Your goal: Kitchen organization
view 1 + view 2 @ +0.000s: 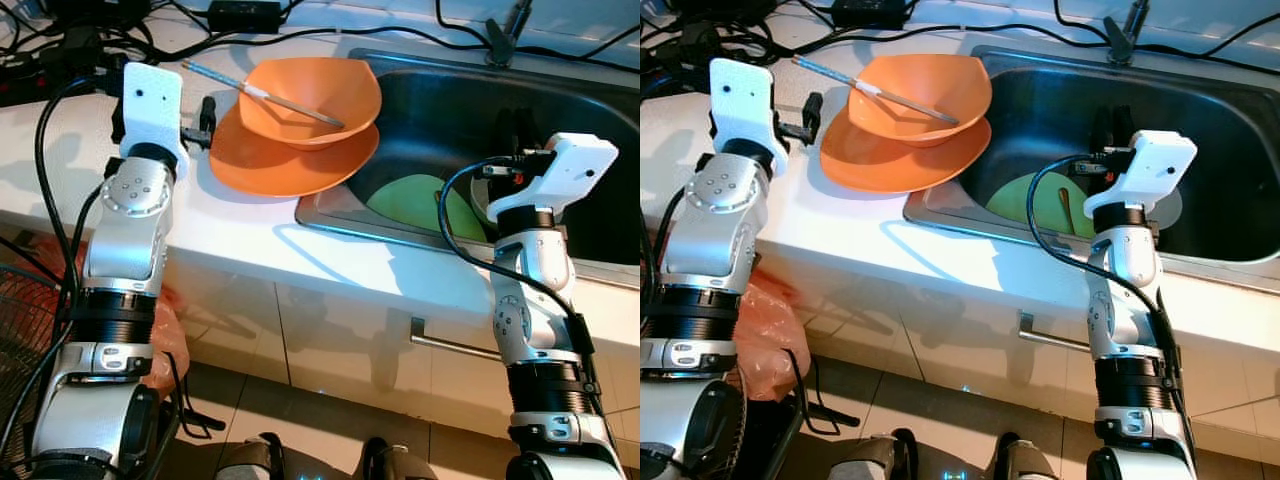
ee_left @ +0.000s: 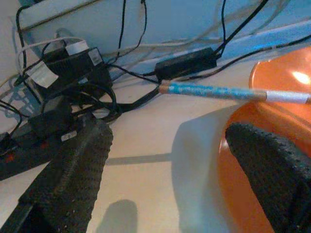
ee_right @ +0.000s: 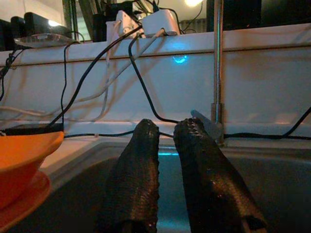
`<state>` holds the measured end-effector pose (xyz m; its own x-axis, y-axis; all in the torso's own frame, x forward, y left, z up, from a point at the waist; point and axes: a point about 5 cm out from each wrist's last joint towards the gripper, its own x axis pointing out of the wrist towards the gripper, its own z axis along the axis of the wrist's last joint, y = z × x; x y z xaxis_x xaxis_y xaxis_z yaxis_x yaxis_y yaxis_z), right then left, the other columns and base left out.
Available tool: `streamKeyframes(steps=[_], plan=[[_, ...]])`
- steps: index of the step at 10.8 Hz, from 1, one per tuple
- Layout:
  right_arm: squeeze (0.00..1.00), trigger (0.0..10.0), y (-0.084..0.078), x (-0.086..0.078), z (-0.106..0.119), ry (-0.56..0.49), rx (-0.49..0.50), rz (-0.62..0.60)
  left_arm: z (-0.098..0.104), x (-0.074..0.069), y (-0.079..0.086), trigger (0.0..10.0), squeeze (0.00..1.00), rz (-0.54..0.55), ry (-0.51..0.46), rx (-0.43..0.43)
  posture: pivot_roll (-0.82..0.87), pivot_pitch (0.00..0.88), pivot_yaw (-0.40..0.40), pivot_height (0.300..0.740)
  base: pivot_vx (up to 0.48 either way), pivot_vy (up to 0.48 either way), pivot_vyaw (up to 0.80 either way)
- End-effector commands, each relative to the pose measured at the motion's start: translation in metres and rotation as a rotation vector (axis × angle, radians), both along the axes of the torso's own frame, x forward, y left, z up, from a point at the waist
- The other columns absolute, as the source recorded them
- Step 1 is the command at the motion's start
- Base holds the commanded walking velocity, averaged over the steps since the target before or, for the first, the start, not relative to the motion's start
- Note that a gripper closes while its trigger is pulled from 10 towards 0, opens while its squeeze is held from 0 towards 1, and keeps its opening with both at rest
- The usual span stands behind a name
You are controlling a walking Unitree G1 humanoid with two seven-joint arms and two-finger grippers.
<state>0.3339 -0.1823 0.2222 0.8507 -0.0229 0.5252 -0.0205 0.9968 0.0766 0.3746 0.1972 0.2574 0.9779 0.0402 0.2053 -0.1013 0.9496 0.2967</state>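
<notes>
Left eye view: nearest, the two silver arms rise from the cabinet front toward the white tabletop (image 1: pixel 230 235). The left pincer (image 2: pixel 165 179) hovers low over the tabletop with its fingers wide apart, one finger (image 2: pixel 272 170) just at the near rim of the orange plate (image 1: pixel 290 150). The right pincer (image 3: pixel 170 179) hangs over the steel sink (image 1: pixel 450 110), fingers nearly together and gripping nothing. Below it in the basin lies a green plate (image 1: pixel 415 200) with a utensil resting on it.

Farther back, the orange plate sits at the sink-side edge of the tabletop, overhanging the basin slightly, with an orange bowl (image 1: pixel 310 95) in it and a blue-handled utensil (image 1: pixel 265 92) lying across the bowl. Black cables (image 2: pixel 73 92) crowd the far edge.

The risk, as I judge it: pinching only the plate's rim could tilt the stack, sliding the bowl and utensil into the sink.
</notes>
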Motion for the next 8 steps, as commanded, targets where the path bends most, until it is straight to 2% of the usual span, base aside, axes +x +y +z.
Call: streamKeyframes(steps=[1, 6, 7, 8], plan=[[0.0, 10.0, -0.001, -0.002, 0.004, -0.022, -0.007, -0.004, -0.003, 0.002, -0.003, 10.0, 0.0, -0.005, 0.02, 0.016, 0.04, 0.169, 0.011, 0.74, 0.0, 0.0, 0.0], [0.0, 10.0, -0.002, -0.003, 0.003, -0.02, -0.008, -0.01, -0.007, 0.006, -0.013, 10.0, 0.0, -0.065, 0.021, -0.003, 0.03, 0.177, 0.012, 0.74, 0.0, 0.0, 0.0], [0.0, 10.0, -0.002, -0.003, 0.003, -0.018, -0.008, -0.012, -0.011, 0.007, -0.022, 10.0, 0.0, -0.105, 0.026, -0.012, 0.03, 0.177, 0.012, 0.74, 0.0, 0.0, 0.0], [0.0, 10.0, -0.002, -0.004, 0.003, -0.018, -0.008, -0.012, -0.011, 0.008, -0.025, 10.0, 0.0, -0.114, 0.027, -0.014, 0.03, 0.177, 0.012, 0.74, 0.0, 0.0, 0.0]])
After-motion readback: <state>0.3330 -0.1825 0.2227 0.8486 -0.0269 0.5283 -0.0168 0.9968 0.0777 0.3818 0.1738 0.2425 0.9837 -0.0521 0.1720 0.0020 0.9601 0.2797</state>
